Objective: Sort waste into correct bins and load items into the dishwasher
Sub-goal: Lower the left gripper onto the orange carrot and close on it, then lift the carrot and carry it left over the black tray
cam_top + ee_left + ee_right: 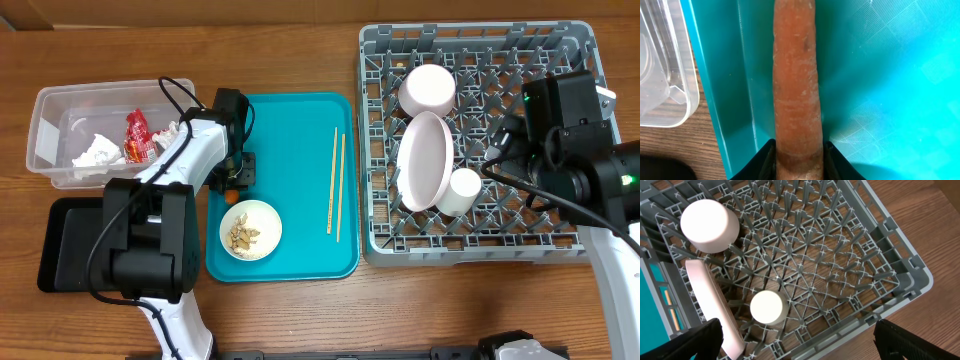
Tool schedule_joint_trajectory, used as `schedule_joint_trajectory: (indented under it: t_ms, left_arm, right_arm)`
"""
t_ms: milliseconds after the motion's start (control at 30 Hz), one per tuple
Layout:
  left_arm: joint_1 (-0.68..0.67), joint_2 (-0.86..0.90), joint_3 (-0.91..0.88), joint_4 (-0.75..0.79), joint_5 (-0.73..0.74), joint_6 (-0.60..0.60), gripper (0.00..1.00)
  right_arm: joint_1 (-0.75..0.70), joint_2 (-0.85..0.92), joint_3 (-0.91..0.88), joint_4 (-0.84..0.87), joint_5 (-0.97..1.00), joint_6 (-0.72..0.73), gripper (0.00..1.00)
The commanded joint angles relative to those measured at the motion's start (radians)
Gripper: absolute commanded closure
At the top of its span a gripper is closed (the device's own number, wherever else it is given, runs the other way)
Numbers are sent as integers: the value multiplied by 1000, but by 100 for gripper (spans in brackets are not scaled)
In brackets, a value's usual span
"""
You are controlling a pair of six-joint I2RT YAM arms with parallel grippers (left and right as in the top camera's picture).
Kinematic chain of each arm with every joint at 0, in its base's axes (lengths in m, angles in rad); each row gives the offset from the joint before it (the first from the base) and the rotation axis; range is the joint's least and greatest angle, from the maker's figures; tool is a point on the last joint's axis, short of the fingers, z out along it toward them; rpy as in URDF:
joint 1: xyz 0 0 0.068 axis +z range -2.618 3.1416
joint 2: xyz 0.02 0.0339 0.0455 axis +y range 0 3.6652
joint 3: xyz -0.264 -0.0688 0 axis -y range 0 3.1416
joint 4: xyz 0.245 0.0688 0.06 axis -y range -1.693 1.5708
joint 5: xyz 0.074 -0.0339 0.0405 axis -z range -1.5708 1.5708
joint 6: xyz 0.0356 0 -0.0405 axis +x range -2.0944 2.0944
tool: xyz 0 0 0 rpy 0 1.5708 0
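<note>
An orange carrot (796, 75) lies on the teal tray (890, 75) near its left edge, and a bit of it shows in the overhead view (232, 196). My left gripper (799, 152) is shut on the carrot, one black finger pressed against each side. White tissues (97, 150) and a red wrapper (138, 135) lie in the clear tub (50, 120). A white bowl (226, 220) with nut scraps (243, 235) and the chopsticks (336, 185) rest on the tray. The grey dish rack (470, 245) holds a plate (424, 160), an upturned bowl (428, 90) and a cup (463, 190). My right gripper (797, 340) hangs open above the rack.
The black tray (65, 240) sits left of the teal tray, below the clear tub, partly under my left arm. The tub's rounded corner (670, 95) is close to the left of the carrot. Bare wooden table (300, 310) runs along the front.
</note>
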Motion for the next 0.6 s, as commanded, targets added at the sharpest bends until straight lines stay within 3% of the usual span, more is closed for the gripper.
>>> schedule_joint_trajectory:
  t_ms: [0,567]
  left_arm:
    - [2,-21,-7,3,22,11,74]
    - [2,-21,-7,2,18,11,66]
  right_arm:
    - [-3,-1,19,4,-2,-11,0]
    - [-3,-1,19,5,-2,-11,0]
